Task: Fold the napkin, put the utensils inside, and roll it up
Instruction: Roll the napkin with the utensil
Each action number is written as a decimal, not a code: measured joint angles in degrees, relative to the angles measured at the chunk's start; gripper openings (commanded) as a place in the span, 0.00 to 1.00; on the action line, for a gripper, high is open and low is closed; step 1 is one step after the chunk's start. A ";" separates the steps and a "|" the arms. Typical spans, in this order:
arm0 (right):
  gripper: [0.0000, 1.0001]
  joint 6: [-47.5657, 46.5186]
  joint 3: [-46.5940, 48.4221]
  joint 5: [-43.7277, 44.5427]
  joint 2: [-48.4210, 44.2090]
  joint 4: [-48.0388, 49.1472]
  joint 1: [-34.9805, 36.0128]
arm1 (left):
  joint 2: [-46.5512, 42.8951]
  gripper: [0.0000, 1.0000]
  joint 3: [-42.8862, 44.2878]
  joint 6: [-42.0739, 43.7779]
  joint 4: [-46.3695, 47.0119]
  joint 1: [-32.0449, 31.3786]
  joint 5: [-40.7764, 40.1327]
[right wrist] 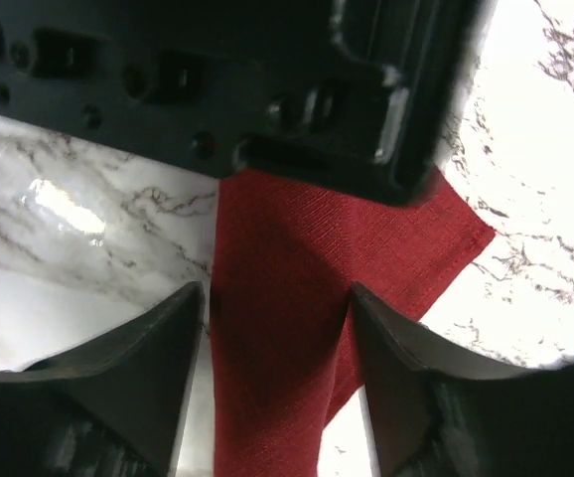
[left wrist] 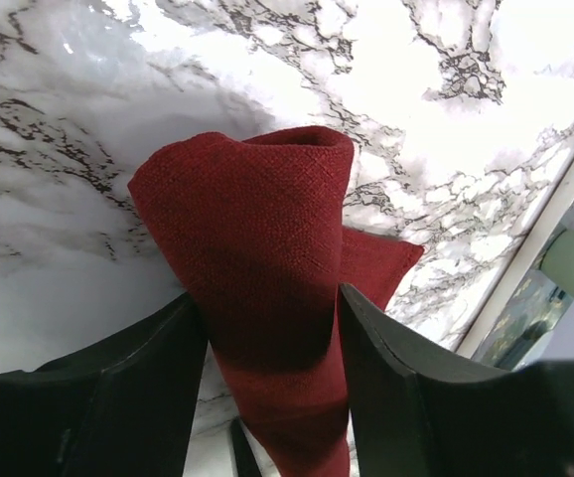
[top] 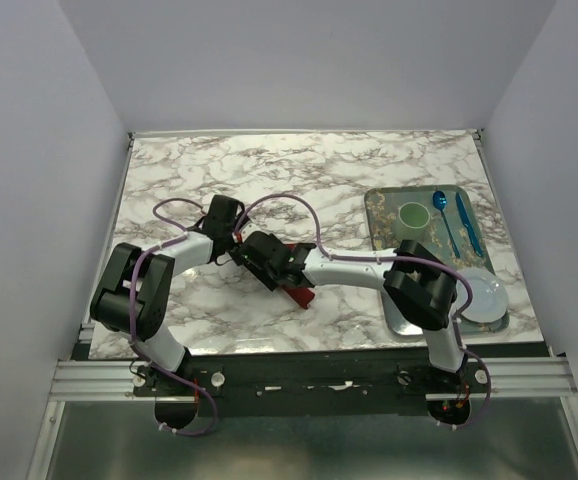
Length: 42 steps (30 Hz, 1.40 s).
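Step in hand, as judged from the layout: rolling the napkin (left wrist: 257, 258) into a bundle. In the top view the dark red cloth lies at the centre of the marble table (top: 269, 170), near its lower edge, mostly hidden under the two converging wrists. In the left wrist view, the left gripper (left wrist: 269, 298) has its fingers apart on either side of a rolled section of the cloth. The roll is narrower between them than at its free end in the upper centre of the frame, but it is not clamped. In the right wrist view, the right gripper (right wrist: 277, 290) has its fingers apart and straddles a flat strip of cloth. The strip passes under the right-hand finger, so no pinch is evident. No gold utensils show in any view, and whether they sit inside the roll cannot be determined. A blue spoon (top: 447, 222) lies on the tray (top: 379, 200) at the right of the top view, well apart from the work. To do this step well, hold the roll steady and apply even tension across the flat strip. Turn the roll squarely along the strip so the layers do not cone. The free corner at the right of the right wrist view is likely to flare, so tuck it under last. Avoid collision between the two closely spaced wrists.
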 measured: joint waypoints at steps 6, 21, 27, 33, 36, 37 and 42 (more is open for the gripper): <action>0.20 0.31 -0.44 0.02 0.00 1.18 -1.38 | -0.17 0.81 0.66 0.00 0.15 -0.02 0.44; 0.21 7.28 -5.20 -34.07 -1.66 9.14 -17.59 | -1.92 0.93 6.82 4.87 -9.81 2.51 -3.13; 0.22 15.63 -6.08 -57.24 3.28 16.33 -25.73 | -1.77 0.93 6.93 4.79 -9.42 1.97 -2.34; 0.25 20.65 -6.08 -70.44 7.61 21.31 -28.30 | 2.58 0.88 7.08 3.78 -6.93 0.15 -0.92; 0.28 21.44 -6.19 -73.05 8.15 21.53 -28.24 | 3.93 0.78 8.31 3.72 -5.95 -0.04 -0.96; 0.32 21.66 -6.29 -73.70 8.17 21.49 -28.24 | 4.26 0.70 8.63 3.65 -5.86 -0.04 -0.94; 0.51 21.46 -6.54 -73.96 8.11 21.03 -28.24 | 5.16 0.52 8.52 3.85 -4.96 -0.02 -2.34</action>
